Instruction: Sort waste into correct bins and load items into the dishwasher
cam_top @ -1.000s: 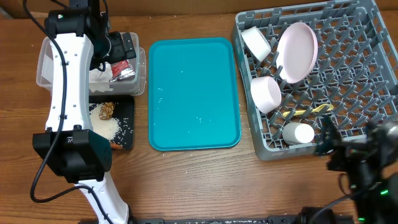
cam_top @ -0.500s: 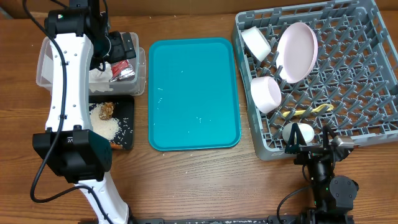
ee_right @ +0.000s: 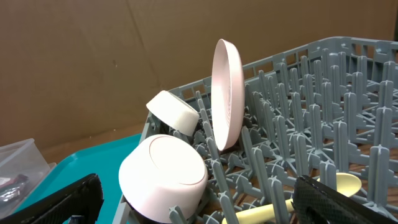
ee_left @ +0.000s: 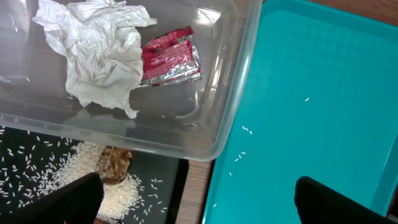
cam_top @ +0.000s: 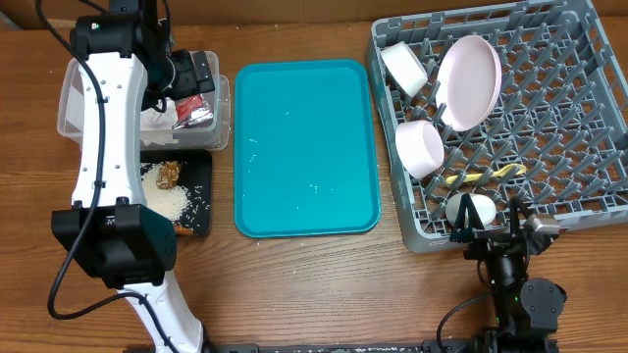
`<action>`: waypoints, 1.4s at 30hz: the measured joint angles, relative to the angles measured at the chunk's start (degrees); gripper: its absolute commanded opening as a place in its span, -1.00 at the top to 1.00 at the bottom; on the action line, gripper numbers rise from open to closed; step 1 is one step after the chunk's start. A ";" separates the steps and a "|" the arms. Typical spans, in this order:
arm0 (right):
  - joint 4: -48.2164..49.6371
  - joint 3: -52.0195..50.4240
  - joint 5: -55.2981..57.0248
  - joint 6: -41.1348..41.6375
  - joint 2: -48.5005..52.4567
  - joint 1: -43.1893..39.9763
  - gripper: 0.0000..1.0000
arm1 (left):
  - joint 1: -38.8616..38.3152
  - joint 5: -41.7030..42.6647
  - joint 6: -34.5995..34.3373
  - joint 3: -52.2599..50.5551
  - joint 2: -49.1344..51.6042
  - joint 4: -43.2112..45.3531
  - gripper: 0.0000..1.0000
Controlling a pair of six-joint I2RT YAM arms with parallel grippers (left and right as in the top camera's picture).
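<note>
My left gripper [ee_left: 199, 208] is open and empty, above the right end of the clear tub [ee_left: 230, 118]; in the overhead view it [cam_top: 196, 74] hangs over that tub [cam_top: 74, 108]. The tub holds the crumpled white napkin [ee_left: 99, 53] and the red-and-silver wrapper [ee_left: 169, 56]. The black tray [ee_left: 168, 186] holds rice [ee_left: 93, 190] and a brown lump [ee_left: 115, 165]. My right gripper [ee_right: 199, 208] is open and empty at the near edge of the grey rack [cam_top: 569, 118]. The rack holds the plate [cam_top: 468, 80], two bowls [cam_top: 403, 67] [cam_top: 420, 147], the cup [cam_top: 471, 209] and the yellow spoon [cam_top: 486, 175].
The teal serving tray [cam_top: 306, 147] lies between the bins and the rack, with a few stray rice grains [ee_left: 245, 129] on it. My left arm [cam_top: 108, 147] stretches over the tub and the black tray [cam_top: 201, 196].
My right arm swung left from the bottom right corner to the rack's near edge by the cup, then held still. The left arm has not moved.
</note>
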 measured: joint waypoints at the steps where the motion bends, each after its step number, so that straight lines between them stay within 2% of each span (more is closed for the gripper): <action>1: -0.02 0.00 0.00 0.00 0.00 0.00 -1.00 | -0.02 0.00 -0.02 0.00 0.00 0.00 -0.99; 10: 0.00 0.00 0.00 0.02 -0.04 0.00 -1.00 | -1.79 -0.04 -0.02 -0.13 -3.30 0.07 -0.99; 13: 0.00 0.00 0.02 0.00 -0.04 0.00 -1.00 | -4.24 0.00 -0.02 -1.68 -10.78 0.42 -1.00; 16: 0.00 0.00 -0.02 0.04 -0.04 0.00 -1.00 | -5.66 0.09 -0.02 -7.76 -22.71 4.94 -1.00; 22: -0.04 0.00 0.00 0.11 -0.15 0.02 -1.00 | -1.92 -0.09 -0.11 -31.32 -48.26 24.83 -1.00; 29: 0.00 0.00 0.00 0.15 -0.13 0.00 -1.00 | -0.85 0.04 -0.42 -68.06 -73.83 50.90 -0.99; 32: 0.02 0.02 0.00 0.17 -0.13 0.00 -1.00 | -0.85 0.04 -0.33 -80.70 -84.89 59.32 -1.00; 36: 0.02 0.00 0.00 0.17 -0.13 0.02 -1.00 | -0.85 0.02 0.46 -94.90 -99.51 65.51 -1.00; 42: 0.02 0.00 0.00 0.17 -0.15 0.00 -1.00 | -0.87 -0.50 0.55 -109.04 -109.44 73.55 -1.00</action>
